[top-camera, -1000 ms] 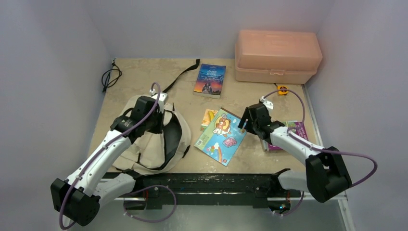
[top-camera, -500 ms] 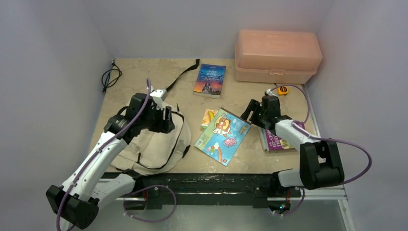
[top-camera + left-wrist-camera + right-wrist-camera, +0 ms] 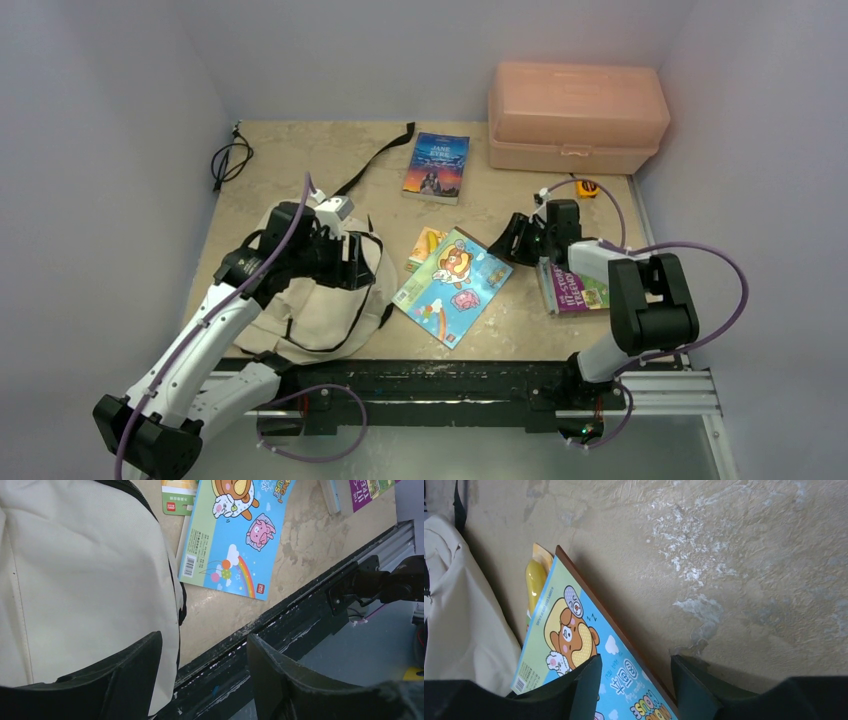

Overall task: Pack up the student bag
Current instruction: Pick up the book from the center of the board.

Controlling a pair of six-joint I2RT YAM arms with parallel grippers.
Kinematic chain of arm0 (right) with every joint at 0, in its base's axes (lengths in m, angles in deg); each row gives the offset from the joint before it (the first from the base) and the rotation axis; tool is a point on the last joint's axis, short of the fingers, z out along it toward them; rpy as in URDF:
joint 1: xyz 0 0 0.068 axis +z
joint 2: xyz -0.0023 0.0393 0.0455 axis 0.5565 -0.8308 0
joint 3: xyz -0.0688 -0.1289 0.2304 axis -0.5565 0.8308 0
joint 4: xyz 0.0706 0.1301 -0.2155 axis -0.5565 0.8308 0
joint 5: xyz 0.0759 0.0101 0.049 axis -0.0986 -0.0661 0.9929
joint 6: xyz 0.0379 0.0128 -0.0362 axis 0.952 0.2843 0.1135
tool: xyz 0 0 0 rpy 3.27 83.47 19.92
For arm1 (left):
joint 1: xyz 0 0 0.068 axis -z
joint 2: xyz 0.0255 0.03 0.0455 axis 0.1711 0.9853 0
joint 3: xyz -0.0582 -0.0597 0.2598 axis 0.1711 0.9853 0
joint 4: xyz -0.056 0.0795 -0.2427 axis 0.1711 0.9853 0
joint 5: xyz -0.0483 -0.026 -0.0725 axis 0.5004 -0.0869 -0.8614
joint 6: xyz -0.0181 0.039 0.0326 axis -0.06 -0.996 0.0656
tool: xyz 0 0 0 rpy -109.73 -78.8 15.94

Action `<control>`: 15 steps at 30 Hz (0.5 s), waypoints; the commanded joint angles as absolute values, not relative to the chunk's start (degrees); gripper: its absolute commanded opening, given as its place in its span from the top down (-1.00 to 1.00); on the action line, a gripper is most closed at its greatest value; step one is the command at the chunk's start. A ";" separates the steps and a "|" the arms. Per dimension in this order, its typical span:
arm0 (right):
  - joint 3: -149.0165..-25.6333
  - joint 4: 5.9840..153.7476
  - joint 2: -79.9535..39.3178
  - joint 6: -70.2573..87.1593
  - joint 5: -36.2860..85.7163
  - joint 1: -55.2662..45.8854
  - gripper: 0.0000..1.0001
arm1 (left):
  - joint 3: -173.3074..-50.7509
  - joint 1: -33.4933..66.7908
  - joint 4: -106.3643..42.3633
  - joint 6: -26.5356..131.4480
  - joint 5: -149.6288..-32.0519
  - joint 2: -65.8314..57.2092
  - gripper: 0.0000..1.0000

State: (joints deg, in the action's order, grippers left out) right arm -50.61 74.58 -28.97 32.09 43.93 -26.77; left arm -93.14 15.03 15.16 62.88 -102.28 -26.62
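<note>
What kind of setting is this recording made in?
Probably a robot lab test booth, not a real classroom: plain pale walls box in a table, a black mounting rail edges it, and a student bag and picture book lie staged.

The paperback (image 3: 436,165) at the far side of the surface (image 3: 300,150) bears "JANE EYRE" in pale capitals on its cover. The blue picture book (image 3: 235,535) at centre carries multicoloured capitals reading "MOUSE" next to Chinese characters. It also has a barcode and a small red brand tag, both too fine to read, and a similar red tag stands on the green card (image 3: 176,500) at its edge. On the purple book (image 3: 372,490) at the right, "THE 117-STOREY TREEHO" shows, the rest being cut off.
</note>
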 commanded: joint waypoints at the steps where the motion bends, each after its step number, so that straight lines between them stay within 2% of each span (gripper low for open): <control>1: -51.56 77.02 -28.71 26.59 44.53 -26.94 -0.20 | -94.09 15.29 15.68 62.38 -104.15 -26.98 -0.25; 4: -53.58 79.08 -31.47 23.98 46.58 -26.95 -0.16 | -94.28 15.29 15.39 62.26 -104.32 -26.86 -0.25; 7: -54.69 80.84 -34.05 21.90 50.13 -26.94 0.00 | -94.45 15.29 15.33 62.37 -104.75 -26.42 -0.25; 11: -55.09 79.82 -35.51 21.24 53.73 -26.95 0.41 | -94.15 15.29 15.28 62.35 -104.82 -26.54 -0.25; 14: -56.90 83.20 -34.71 20.74 51.71 -26.89 0.93 | -94.29 15.29 15.72 62.09 -104.69 -26.62 -0.25; 15: -57.86 85.72 -33.65 20.90 49.28 -26.95 1.00 | -94.33 15.29 15.94 62.06 -104.58 -26.67 -0.25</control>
